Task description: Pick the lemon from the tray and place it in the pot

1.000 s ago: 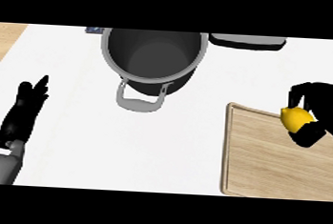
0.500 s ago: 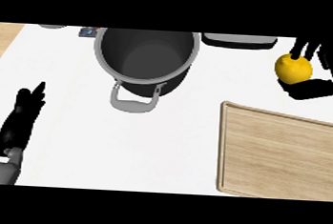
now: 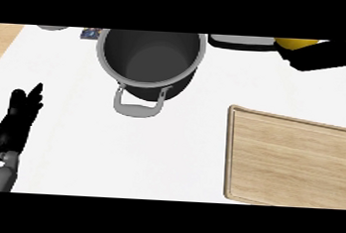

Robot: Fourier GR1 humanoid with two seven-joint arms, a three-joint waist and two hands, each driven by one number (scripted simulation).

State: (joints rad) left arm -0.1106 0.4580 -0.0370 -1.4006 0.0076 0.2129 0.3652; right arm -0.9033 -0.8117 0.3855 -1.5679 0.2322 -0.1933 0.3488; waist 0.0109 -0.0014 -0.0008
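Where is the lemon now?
Head view, upper right edge: the lemon sits in the right hand, right of the pot and off the wooden tray.

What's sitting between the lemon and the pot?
In the head view, a grey object, cut off at the top edge, lies between the lemon and the pot.

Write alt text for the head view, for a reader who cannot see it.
The right hand holds the lemon at the view's top right edge, to the right of the empty dark pot. The wooden tray lies bare at the lower right, and the left hand rests open at the left.
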